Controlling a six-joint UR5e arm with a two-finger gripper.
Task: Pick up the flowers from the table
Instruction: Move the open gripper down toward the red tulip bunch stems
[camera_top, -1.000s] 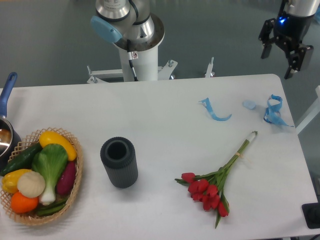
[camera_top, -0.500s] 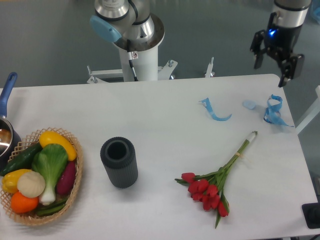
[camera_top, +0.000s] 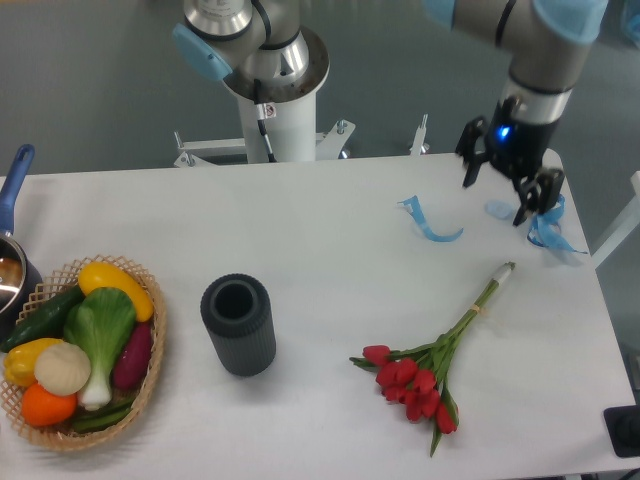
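Descending from table's far corner, gripper (camera_top: 496, 197) now lower, fingers spread, empty, hovering at 1 o'clock of flowers (camera_top: 425, 366); approach under way, grasp pending.

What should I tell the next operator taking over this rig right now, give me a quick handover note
Gripper: open and empty, above the far right part of the table, near the blue ribbon scraps.
Flowers: lying flat near the front right, red blooms toward the front edge, stems pointing back toward the gripper. Untouched.
Done: nothing grasped yet.
Left: bring the gripper over the stems, lower, close, lift.
Also on the table: dark grey cylinder vase, vegetable basket at left.
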